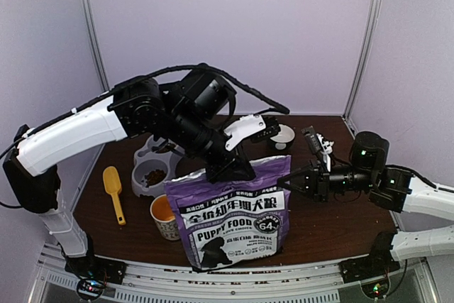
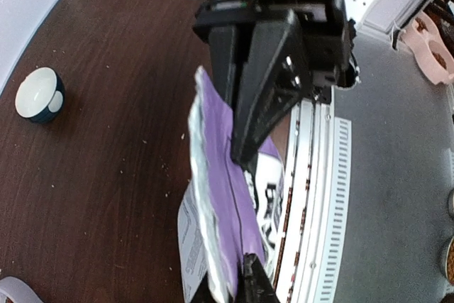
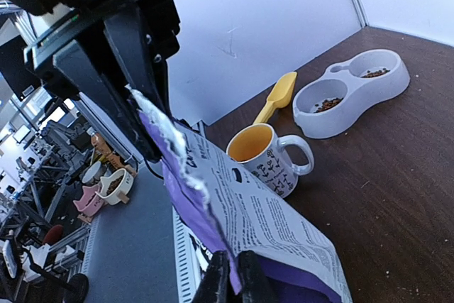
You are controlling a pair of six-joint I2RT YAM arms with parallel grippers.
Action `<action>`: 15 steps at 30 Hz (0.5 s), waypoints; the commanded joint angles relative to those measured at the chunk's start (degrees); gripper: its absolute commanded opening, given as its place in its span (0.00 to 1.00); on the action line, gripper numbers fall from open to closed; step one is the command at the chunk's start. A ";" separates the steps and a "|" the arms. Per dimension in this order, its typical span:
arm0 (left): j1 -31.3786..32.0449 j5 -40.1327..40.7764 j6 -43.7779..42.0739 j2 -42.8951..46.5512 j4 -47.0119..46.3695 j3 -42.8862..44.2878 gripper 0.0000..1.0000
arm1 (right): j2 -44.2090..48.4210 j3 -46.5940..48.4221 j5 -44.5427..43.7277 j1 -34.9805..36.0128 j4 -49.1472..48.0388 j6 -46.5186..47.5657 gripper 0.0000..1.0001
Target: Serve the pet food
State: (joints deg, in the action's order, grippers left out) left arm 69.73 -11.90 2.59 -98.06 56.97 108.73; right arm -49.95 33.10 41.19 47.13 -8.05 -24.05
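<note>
grip: left gripper point(image 1: 237, 169) loosely around the bag point(image 1: 230, 225) rim, right gripper clamps it | handling: we judge it floppy, bottom-heavy; hold top corners

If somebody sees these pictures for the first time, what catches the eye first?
A tall purple puppy food bag stands front and centre on the table, the left tool loosely around and the right tool pinching its opened top edge. Left of it sit an orange-lined mug, a yellow scoop and a double bowl holding some kibble.
</note>
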 commanded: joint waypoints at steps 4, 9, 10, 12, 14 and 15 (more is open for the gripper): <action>0.05 0.88 4.45 -5.46 -9.90 7.63 0.23 | 2.44 -1.21 2.29 0.41 -3.99 -0.12 0.00; 0.05 -0.96 4.62 -9.39 -9.85 11.71 0.29 | 4.28 -2.35 1.97 0.41 -4.52 -0.39 0.00; 0.05 -1.54 4.72 -10.14 -9.66 12.39 0.29 | 4.60 -2.51 1.90 0.46 -4.59 -0.41 0.00; 0.05 -3.21 4.92 -11.56 -9.16 14.00 0.30 | 5.10 -2.68 1.67 0.42 -4.56 -0.34 0.00; 0.05 -4.38 5.34 -12.91 -7.99 15.41 0.34 | 5.65 -2.84 1.38 0.42 -4.24 -0.09 0.00; 0.05 -4.88 5.53 -13.53 -7.06 16.17 0.36 | 5.84 -2.85 1.28 0.41 -4.12 0.16 0.00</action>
State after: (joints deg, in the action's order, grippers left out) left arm 69.76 -13.37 6.87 -109.51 49.91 121.19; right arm -46.30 30.33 41.93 47.27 -8.10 -24.43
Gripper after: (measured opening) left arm 0.332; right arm 0.006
